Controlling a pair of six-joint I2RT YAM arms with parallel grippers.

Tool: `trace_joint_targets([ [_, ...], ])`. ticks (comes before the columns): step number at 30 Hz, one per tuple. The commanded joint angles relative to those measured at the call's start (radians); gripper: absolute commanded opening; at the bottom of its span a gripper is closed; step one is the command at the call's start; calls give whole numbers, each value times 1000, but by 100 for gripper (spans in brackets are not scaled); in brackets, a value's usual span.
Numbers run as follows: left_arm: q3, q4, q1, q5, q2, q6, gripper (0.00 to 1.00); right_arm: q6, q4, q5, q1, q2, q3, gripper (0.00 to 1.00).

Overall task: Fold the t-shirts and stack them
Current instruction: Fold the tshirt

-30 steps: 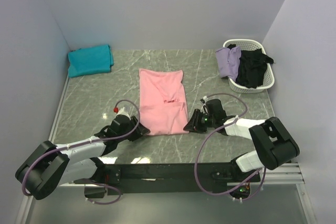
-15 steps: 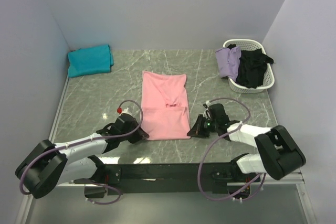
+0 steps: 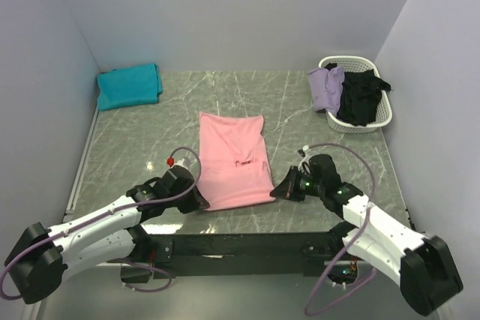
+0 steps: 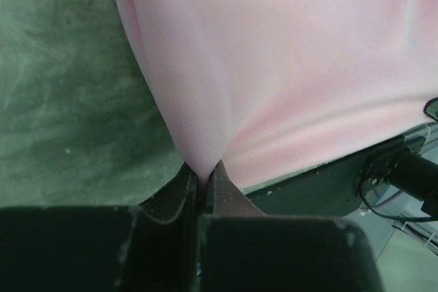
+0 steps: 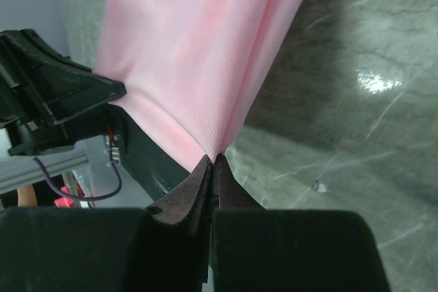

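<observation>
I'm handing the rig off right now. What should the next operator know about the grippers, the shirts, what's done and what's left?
Left gripper: shut on the pink shirt, at its near left corner.
Right gripper: shut on its near right corner.
Pink shirt: mid-table, apparently folded lengthwise into a strip.
Teal shirt: folded, at the far left corner.
Lavender shirt and black shirt: unfolded in the basket, far right.
Done: teal folded.
Left: finish folding pink, probably by bringing the near edge over; stack it; then fold lavender and black.
</observation>
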Motion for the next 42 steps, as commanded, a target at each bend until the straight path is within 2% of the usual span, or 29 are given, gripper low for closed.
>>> trace_joint_targets([
  [1, 88, -172, -19, -42, -12, -3, 4, 13, -133, 37, 5, -124, 39, 0],
  [7, 266, -273, -19, -134, 60, 40, 10, -16, -158, 48, 7, -98, 143, 0],
  [11, 392, -301, -18, -206, 144, 66, 13, -55, -141, 53, 4, 8, 218, 0],
  [17, 492, -266, 11, -261, 279, 111, 15, -127, -144, 99, 2, 170, 364, 0],
  [27, 670, -177, 168, -226, 514, 275, 16, -210, -129, 97, -19, 453, 599, 0],
  [36, 832, -114, 269, -151, 750, 356, 12, -256, -138, 51, -93, 707, 821, 0],
  [42, 975, -115, 327, -126, 827, 408, 11, -286, -170, 31, -134, 804, 941, 0],
])
